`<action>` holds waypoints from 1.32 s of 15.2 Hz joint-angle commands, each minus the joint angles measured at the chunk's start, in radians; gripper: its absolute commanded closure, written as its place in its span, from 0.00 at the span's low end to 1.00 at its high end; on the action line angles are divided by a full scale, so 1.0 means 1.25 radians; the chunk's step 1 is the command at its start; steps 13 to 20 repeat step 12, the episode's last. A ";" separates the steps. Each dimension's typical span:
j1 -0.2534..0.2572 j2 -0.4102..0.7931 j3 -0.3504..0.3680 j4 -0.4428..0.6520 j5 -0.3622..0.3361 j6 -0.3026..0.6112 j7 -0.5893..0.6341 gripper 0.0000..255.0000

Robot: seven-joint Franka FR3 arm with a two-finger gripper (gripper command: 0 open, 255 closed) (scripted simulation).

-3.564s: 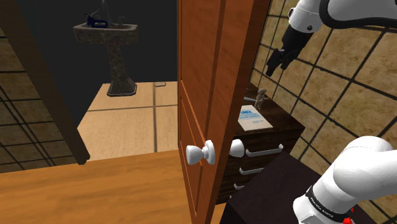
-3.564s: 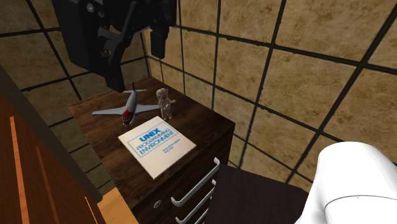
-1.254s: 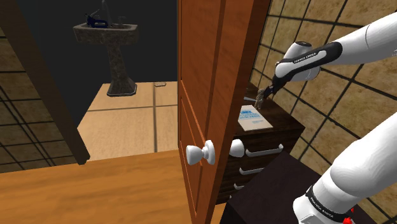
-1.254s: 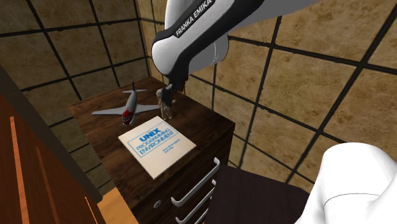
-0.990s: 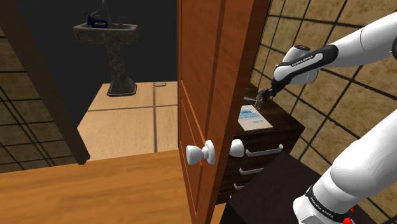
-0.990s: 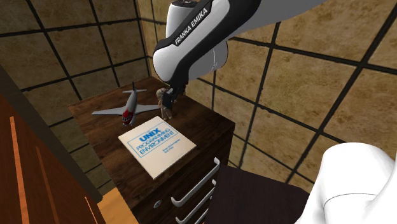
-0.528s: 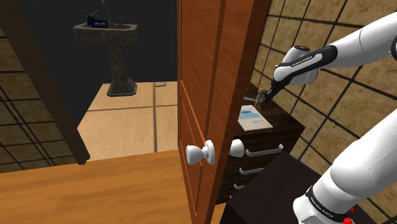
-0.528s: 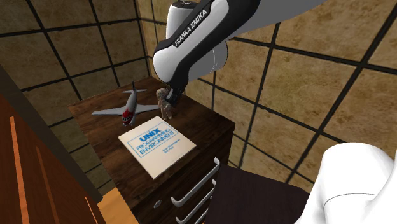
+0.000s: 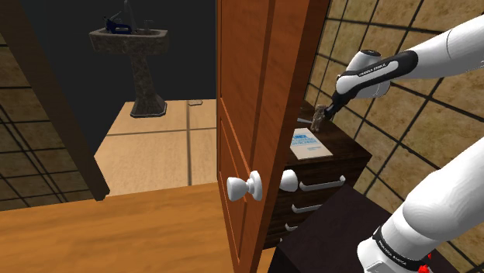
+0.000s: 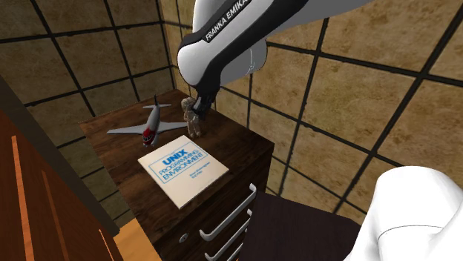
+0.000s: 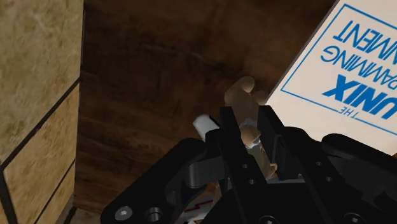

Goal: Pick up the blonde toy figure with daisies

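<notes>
Where the toy figure (image 10: 194,117) is: you have it clasped in the claw (image 10: 197,108), over the bare wood just past the book's (image 10: 183,169) far edge. You cannot tell whether its feet touch the wood.
Claw: narrow, with both black fingers pressed on the figure's sides. In the wrist view the claw (image 11: 249,124) has the figure's middle between its fingers, and a rounded peach-toned part (image 11: 245,95) pokes out past the tips beside the book's corner.
Figure's look: a small upright humanoid with a pale head and a tan-brown body. Any pattern on it is too small for you to read.
Book: flat and square, with a matte white cover, a thin blue frame and blue lettering that reads UNIX.
Toy plane (image 10: 148,124): also past the book's far edge, off the corner toward the second exterior view's left. It has a grey-white fuselage, swept wings and a red nose.
Drawer chest (image 10: 104,148): dark brown wood with visible grain, carrying the book. White curved handles (image 10: 228,216) sit on the drawer fronts below the book's near edge.
Wall (image 10: 349,81): large mottled tan tiles with dark grout lines, rising behind the book.
Door (image 9: 264,93): reddish-brown panelled wood with a round white knob (image 9: 247,187), to the shoulder view's left of the book.
Arm (image 10: 230,44): smooth white shells, lettered FRANKA EMIKA, reaching down above the book's far edge.
</notes>
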 commanded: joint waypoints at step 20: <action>-0.004 -0.060 0.018 0.071 -0.021 -0.129 0.017 1.00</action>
